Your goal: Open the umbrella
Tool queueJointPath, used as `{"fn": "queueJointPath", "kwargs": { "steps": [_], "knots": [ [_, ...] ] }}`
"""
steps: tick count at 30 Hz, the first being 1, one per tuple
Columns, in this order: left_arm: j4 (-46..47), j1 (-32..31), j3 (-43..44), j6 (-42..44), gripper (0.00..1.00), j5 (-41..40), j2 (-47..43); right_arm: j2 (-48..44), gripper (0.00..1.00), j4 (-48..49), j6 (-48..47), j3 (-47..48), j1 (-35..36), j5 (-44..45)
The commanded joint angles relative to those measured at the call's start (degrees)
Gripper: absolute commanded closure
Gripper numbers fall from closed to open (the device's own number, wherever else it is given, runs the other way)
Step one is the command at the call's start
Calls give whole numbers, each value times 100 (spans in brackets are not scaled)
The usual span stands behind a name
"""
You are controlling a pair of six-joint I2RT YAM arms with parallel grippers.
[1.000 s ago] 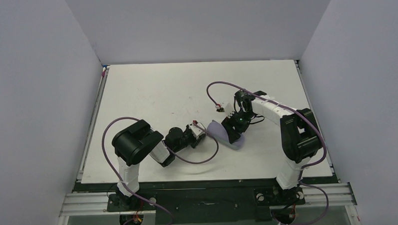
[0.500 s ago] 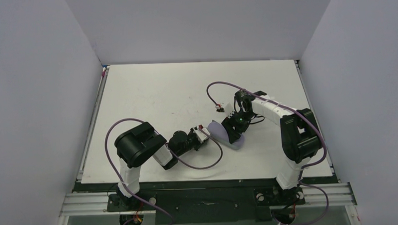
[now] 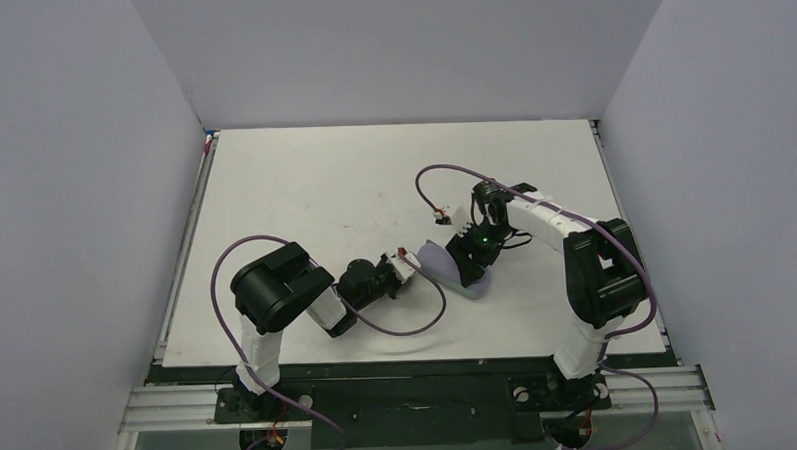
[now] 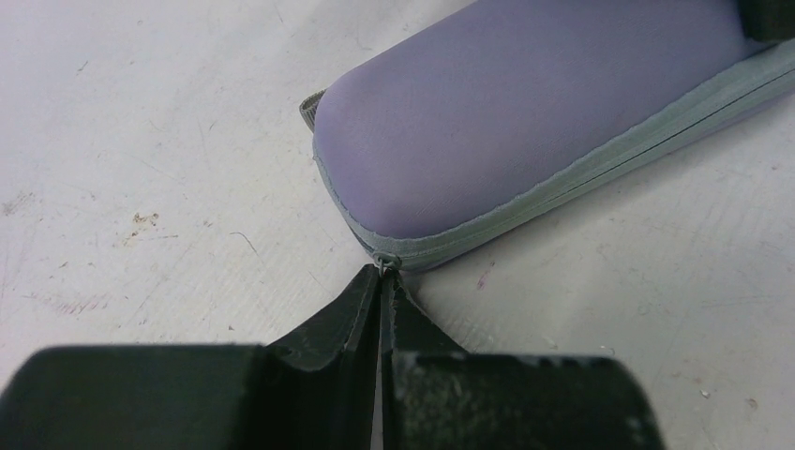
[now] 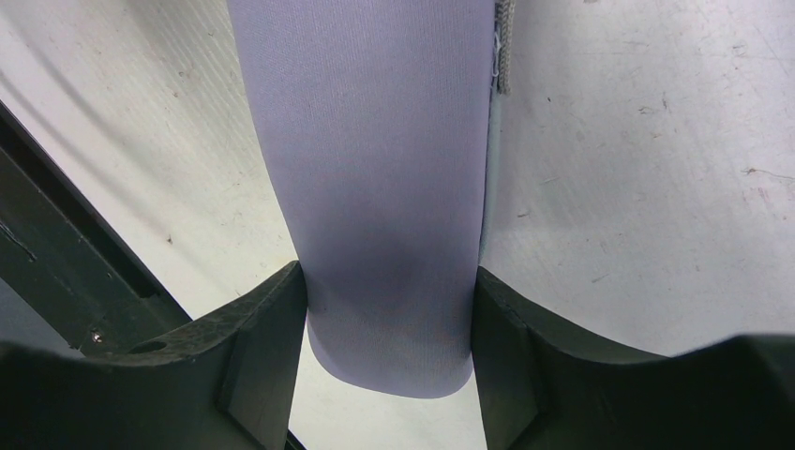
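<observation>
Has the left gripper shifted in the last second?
Yes. The left gripper has slid slightly right in the top view, closing the gap to the lilac pouch, which stayed put.

Over the last second the left arm (image 3: 277,289) has swung toward 3 o'clock across the worktop (image 3: 303,188). This has carried the left tool (image 3: 410,265) from a spot just short of the lilac case (image 3: 436,256) up to the case's 9 o'clock end, where the closed tips now pinch the zip pull (image 4: 383,262). The arm's purple cable (image 3: 418,322) has slid toward 3 o'clock with it, its loop now lying nearer the case.
</observation>
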Motion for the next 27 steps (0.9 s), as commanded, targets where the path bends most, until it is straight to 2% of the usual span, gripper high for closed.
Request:
{"fn": "queueJointPath", "kwargs": {
  "steps": [1,8,13,18,23,27],
  "knots": [
    [73,44,82,21,100,83,35,-35,84,18,-257,-194,-11,254],
    [104,-192,-123,176,100,585,-122,-17,91,389,325,-185,-14,212],
    [90,-498,-363,50,100,584,-258,-67,100,691,730,-271,-17,306],
    [25,-798,-425,-171,100,551,-291,-97,100,981,1113,-395,-3,329],
    [-201,-1058,-85,-439,100,450,-200,-118,100,1419,1664,-497,38,374],
    [-282,-1205,-15,-656,100,516,-210,-174,100,1603,1745,-582,91,469]
  ]
}}
